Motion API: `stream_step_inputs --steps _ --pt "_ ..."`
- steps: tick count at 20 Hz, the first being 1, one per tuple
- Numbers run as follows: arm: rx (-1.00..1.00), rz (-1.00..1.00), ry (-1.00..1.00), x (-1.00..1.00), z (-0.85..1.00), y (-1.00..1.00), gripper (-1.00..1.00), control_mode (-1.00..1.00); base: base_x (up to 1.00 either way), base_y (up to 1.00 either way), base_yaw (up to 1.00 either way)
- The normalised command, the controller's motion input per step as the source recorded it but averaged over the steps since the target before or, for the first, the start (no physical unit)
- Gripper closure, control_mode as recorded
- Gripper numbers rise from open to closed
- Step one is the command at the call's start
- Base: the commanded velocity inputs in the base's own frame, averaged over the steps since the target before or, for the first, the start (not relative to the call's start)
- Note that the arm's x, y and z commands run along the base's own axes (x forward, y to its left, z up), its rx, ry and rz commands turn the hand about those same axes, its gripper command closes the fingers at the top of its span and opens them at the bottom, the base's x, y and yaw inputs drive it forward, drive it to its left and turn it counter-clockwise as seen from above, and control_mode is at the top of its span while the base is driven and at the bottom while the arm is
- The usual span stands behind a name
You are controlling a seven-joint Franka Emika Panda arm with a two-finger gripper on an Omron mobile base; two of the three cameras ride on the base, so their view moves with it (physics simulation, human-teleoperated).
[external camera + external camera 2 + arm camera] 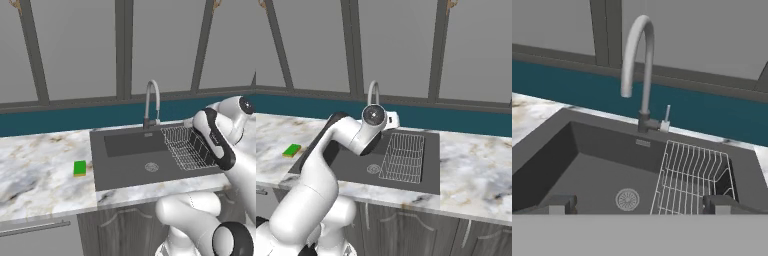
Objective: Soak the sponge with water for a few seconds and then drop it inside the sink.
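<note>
One sponge (79, 168) on counter (40, 170), one sink (125, 172).

Sponge and sink: position and state

The sponge (79, 168), green on top with a yellow underside, lies flat on the counter just left of the sink (125, 172). The sink is a dark grey recessed basin: round drain at centre, wire rack at right, gooseneck faucet at far edge.

Sponge (79, 167) bright green over a thin yellow edge; sink (125, 170) dark grey; faucet (637, 65) pale grey; counter (40, 170) white marble, veined grey and tan; backsplash (572, 82) teal.
</note>
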Motion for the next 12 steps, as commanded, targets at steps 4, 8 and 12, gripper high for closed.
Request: stream_step_inputs --steps 4,8,12 --pt "0.0 -0.08 -0.03 0.38 0.0 0.0 -1.0 -1.0 0.0 0.0 0.0" --pt "0.03 -0.08 -0.08 0.17 0.0 -0.18 -1.0 -1.0 0.0 0.0 0.0" --pt "0.07 -0.1 -0.16 0.12 0.0 -0.07 -1.0 -1.0 0.0 0.0 0.0"
